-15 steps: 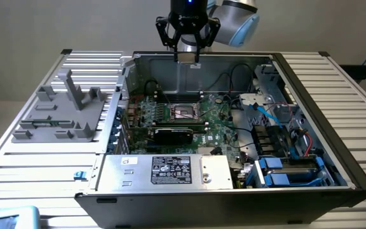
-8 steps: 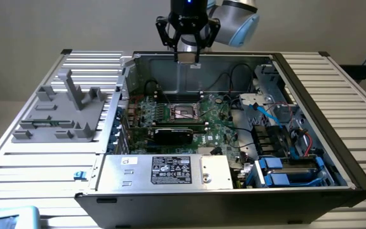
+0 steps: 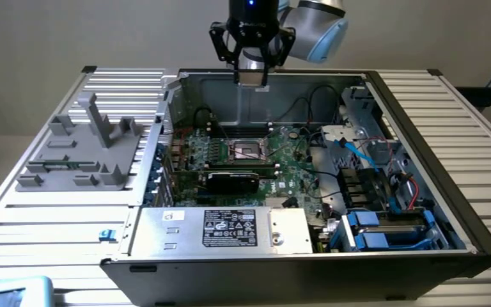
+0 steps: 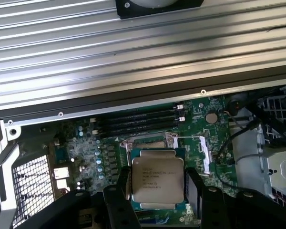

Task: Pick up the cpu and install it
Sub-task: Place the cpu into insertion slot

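The cpu (image 4: 157, 180), a flat square chip with a silver-beige printed top, sits between my two black fingers (image 4: 121, 187), and my gripper (image 4: 157, 177) is shut on its opposite edges. In the exterior view my gripper (image 3: 252, 75) hangs above the back wall of the open computer case (image 3: 450, 211) with the cpu (image 3: 252, 78) in it. The dark square socket (image 3: 247, 150) with its metal frame lies below on the green motherboard; in the wrist view the socket (image 4: 145, 142) is partly covered by the cpu.
A black rectangular block (image 3: 238, 180) lies just in front of the socket. Cables and blue drive bays (image 3: 373, 227) crowd the case on the exterior view's right. A grey fixture (image 3: 84, 150) stands on the ribbed table (image 3: 41, 224) on the exterior view's left.
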`<state>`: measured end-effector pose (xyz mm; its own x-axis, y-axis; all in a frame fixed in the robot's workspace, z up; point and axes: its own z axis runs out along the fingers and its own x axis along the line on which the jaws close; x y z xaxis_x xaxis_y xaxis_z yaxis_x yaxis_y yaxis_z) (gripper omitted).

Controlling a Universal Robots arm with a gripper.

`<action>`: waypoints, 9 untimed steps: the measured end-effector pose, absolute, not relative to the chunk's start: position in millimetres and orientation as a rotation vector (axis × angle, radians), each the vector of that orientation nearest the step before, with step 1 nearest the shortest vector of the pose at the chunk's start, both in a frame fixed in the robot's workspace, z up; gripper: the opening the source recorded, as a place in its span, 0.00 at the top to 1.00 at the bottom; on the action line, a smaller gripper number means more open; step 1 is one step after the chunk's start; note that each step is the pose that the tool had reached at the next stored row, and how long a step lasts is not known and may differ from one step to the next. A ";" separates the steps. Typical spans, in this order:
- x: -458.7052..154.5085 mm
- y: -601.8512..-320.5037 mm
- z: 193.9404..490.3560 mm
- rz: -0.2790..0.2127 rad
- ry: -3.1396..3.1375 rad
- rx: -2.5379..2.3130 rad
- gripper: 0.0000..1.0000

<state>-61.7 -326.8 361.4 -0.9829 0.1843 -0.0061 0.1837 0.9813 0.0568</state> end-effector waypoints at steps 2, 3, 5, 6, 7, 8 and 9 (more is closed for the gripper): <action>-61.7 -326.8 361.0 0.086 3.112 0.326 0.45; -61.7 -326.8 360.9 0.086 3.110 0.346 0.45; -61.7 -326.8 360.7 0.085 3.106 0.387 0.45; -61.7 -326.8 360.6 0.085 3.103 0.408 0.45; -61.7 -326.8 360.5 0.084 3.100 0.427 0.45; -61.7 -326.8 360.4 0.083 3.097 0.447 0.45; -61.7 -326.8 360.4 0.082 3.093 0.468 0.45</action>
<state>-61.7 -326.8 360.4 -0.9553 0.2958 -0.0040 0.2951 0.9539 0.0537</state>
